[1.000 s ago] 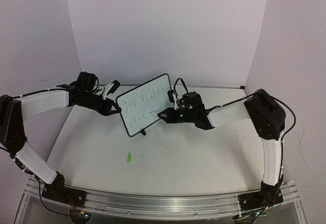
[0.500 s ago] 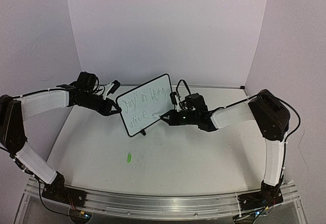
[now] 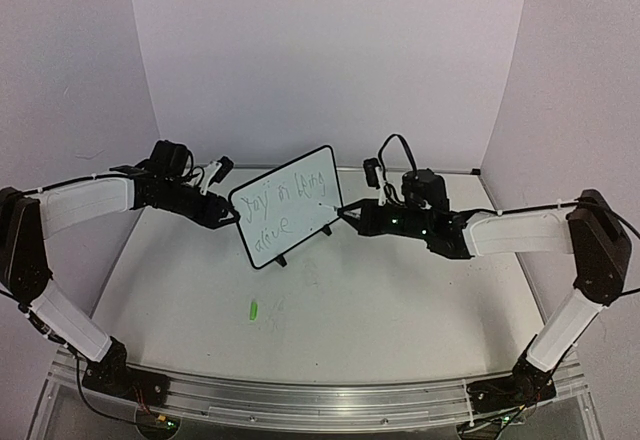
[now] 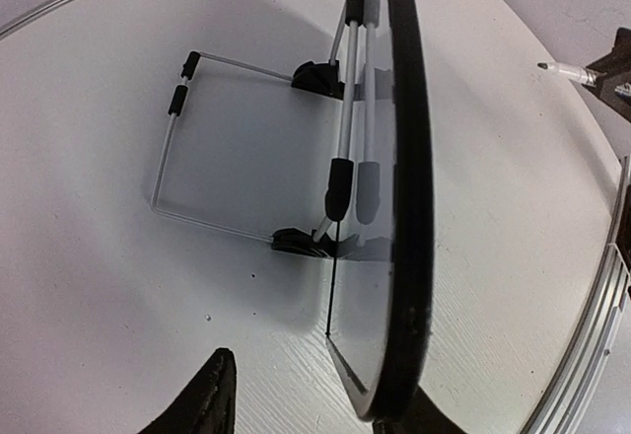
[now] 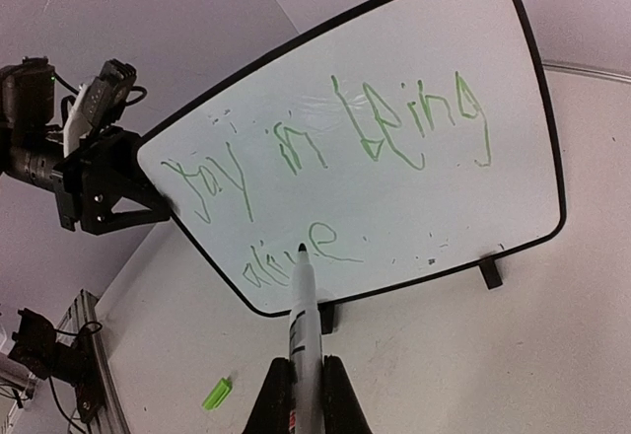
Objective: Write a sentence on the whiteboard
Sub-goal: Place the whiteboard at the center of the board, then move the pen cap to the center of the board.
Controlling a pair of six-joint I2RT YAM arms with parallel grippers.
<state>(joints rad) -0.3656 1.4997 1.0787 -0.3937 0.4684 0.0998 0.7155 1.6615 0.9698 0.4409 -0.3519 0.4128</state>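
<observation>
1. The whiteboard [image 3: 300, 222] stands on its two feet [image 5: 490, 274] at mid-table [image 3: 380, 300], toward the back, between the two grippers. A wire stand [image 4: 246, 148] props it from behind.
2. The sentence [image 5: 292, 148] runs in green over two lines. I read it as "joy in being / alive".
3. Left arm [image 3: 85, 205]: the elbow is folded out at the far left. The forearm reaches right, roughly level, to the board's left edge.
4. Left gripper [image 3: 227, 216]: the jaws straddle that edge. In the wrist view one finger [image 4: 212, 399] stands clear of the board's back with a gap showing, so I log the jaws as parted and not clamping.
5. Right arm [image 3: 520, 230]: the upper link leans out to the right wall. The forearm stretches left, low and nearly straight, toward the board's lower right corner.
6. Right gripper [image 3: 360, 217]: clamped on a marker [image 5: 304, 316], which points at the board.
7. From the right wrist the marker tip lines up with "alive". The left wrist view shows it off the board face, apart from it.
8. A green cap [image 3: 253, 310] lies on the table in front of the board, well apart from both grippers.
</observation>
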